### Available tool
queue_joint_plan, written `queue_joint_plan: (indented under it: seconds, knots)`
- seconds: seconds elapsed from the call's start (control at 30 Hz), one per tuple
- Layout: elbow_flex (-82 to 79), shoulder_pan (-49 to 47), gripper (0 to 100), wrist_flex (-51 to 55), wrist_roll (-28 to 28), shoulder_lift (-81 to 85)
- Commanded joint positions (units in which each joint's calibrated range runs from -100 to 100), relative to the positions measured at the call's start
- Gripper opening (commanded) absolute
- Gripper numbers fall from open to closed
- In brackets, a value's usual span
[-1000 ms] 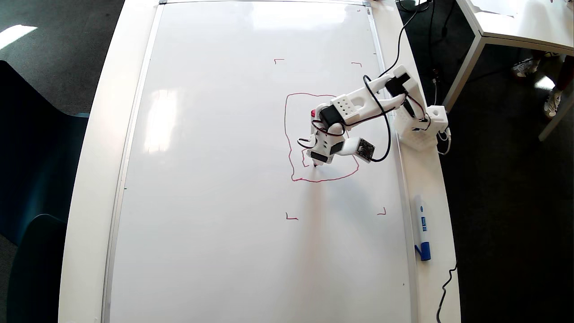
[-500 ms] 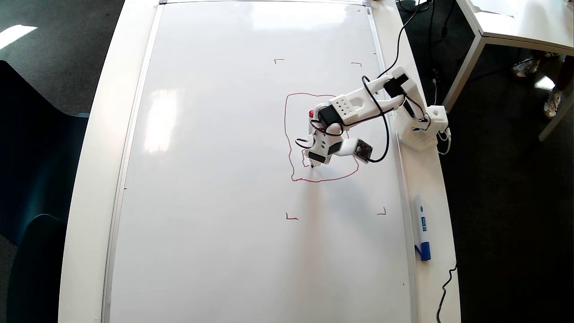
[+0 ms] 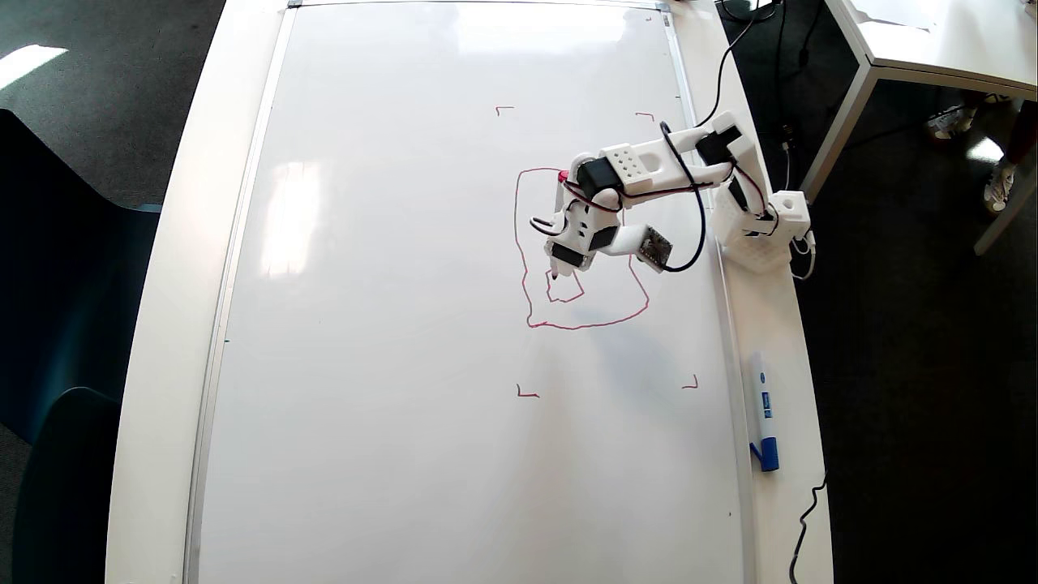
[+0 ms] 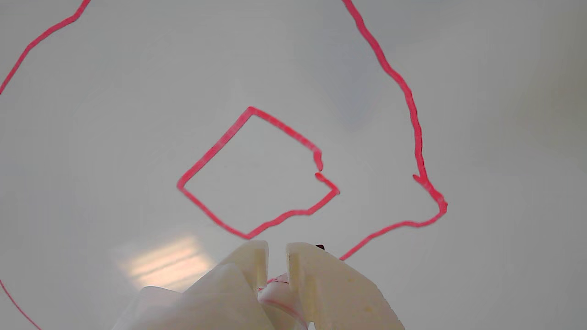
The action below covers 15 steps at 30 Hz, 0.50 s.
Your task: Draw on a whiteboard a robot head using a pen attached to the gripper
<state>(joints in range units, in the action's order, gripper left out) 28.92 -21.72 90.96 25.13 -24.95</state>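
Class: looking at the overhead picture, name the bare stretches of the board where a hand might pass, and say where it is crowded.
Free: the whiteboard left of the robot head, up to its frame, and the lower part below the two bottom corner marks. Crowded: inside the outline, where the tool holds the pen, and the right table strip with the arm base and blue-capped marker.

The small white 3D-printed plastic robot arm (image 3: 649,166) is showing black servo blocks at its joints, looping black cables, a perforated white link and a white base. Its white plastic claw gripper (image 4: 277,251) is showing two blunt, cream-tinted fingers.
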Motion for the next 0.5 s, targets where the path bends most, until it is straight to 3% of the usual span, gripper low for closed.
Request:
queue_joint_plan:
  seconds: [0.0,0.47]
  knots:
    - [1.54,2.68,1,4.08,1.20,5.95]
    - [-8.90,10.85,1,3.74,3.67,10.06]
